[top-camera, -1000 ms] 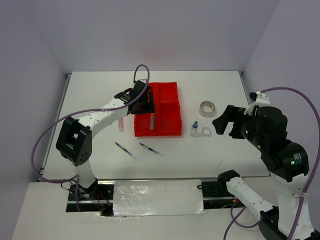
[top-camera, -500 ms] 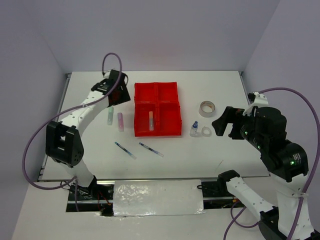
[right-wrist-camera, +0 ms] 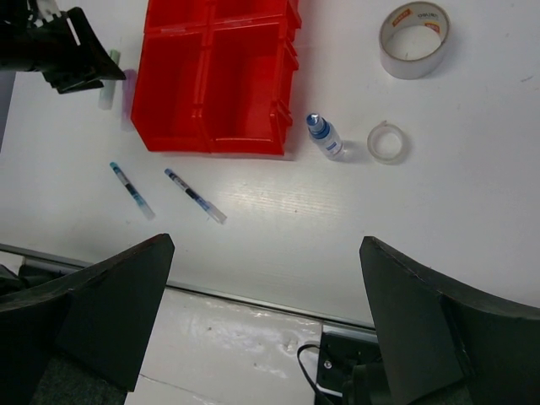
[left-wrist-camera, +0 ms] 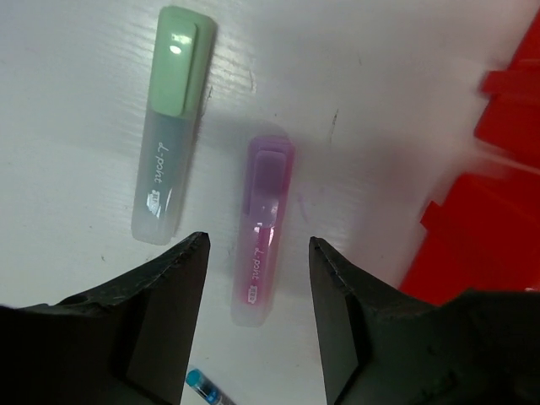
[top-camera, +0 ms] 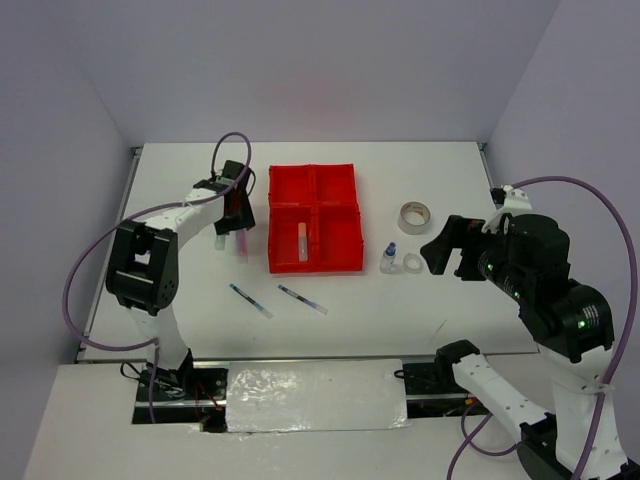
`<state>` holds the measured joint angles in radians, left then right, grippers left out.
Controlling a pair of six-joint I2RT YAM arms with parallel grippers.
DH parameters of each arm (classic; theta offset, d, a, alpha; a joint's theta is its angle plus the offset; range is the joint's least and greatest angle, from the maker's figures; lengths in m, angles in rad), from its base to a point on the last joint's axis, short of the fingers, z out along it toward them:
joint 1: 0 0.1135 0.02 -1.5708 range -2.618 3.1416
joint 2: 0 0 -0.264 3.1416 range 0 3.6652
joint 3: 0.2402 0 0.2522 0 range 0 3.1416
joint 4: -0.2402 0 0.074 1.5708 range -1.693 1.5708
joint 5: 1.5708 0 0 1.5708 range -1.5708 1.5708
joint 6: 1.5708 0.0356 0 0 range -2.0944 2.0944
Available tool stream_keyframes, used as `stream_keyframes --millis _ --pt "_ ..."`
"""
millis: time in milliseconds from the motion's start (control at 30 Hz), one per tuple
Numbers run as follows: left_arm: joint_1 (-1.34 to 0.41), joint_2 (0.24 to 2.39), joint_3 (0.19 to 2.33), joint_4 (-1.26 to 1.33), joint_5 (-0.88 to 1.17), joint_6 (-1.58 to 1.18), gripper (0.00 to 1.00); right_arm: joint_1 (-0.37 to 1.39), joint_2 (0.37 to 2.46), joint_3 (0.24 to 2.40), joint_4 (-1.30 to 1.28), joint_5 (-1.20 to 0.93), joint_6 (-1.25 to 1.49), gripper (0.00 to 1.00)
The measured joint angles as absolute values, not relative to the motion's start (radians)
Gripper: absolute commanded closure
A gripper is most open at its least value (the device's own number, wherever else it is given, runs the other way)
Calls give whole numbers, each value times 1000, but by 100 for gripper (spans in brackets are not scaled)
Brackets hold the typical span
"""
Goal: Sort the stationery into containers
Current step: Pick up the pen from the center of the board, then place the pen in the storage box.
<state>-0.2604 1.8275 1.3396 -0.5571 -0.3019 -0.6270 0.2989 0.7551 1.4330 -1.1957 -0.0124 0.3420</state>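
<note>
Pink stick (left-wrist-camera: 270, 181) lies on table (top-camera: 400, 310) under L gripper (left-wrist-camera: 258, 249), jaws spread, nothing pinched; green stick (left-wrist-camera: 171, 118) just beside, both left of red tray (top-camera: 316, 266). One stick (top-camera: 301, 241) lies in tray's near-left compartment. R gripper (right-wrist-camera: 266, 245) hangs wide apart & empty, near bottle (top-camera: 388, 258), ring (top-camera: 412, 262), tape (top-camera: 414, 215).

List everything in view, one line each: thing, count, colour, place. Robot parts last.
tray: one, red, table centre
orange stick: one, pale orange, tray's near-left compartment
green stick: one, green, left of tray
pink stick: one, pink, beside green stick
pens: two, dark, before tray
bottle: one, clear, blue cap, right of tray
tape roll: one, beige, beyond bottle
ring: one, white, beside bottle
left pincer: open, over pink stick
right pincer: open, right side
</note>
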Motion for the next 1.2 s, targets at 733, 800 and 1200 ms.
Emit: stream_keyframes --millis 733,800,1200 --pt "-266 1857 1211 -435 -256 -633 100 299 799 1433 -1189 -42 347 1" --pt "-268 1819 1209 -463 -251 -633 100 299 806 1434 -1188 -41 347 1" --pt "-553 1487 1417 -414 -230 -747 100 299 815 1432 -1165 -42 358 1"
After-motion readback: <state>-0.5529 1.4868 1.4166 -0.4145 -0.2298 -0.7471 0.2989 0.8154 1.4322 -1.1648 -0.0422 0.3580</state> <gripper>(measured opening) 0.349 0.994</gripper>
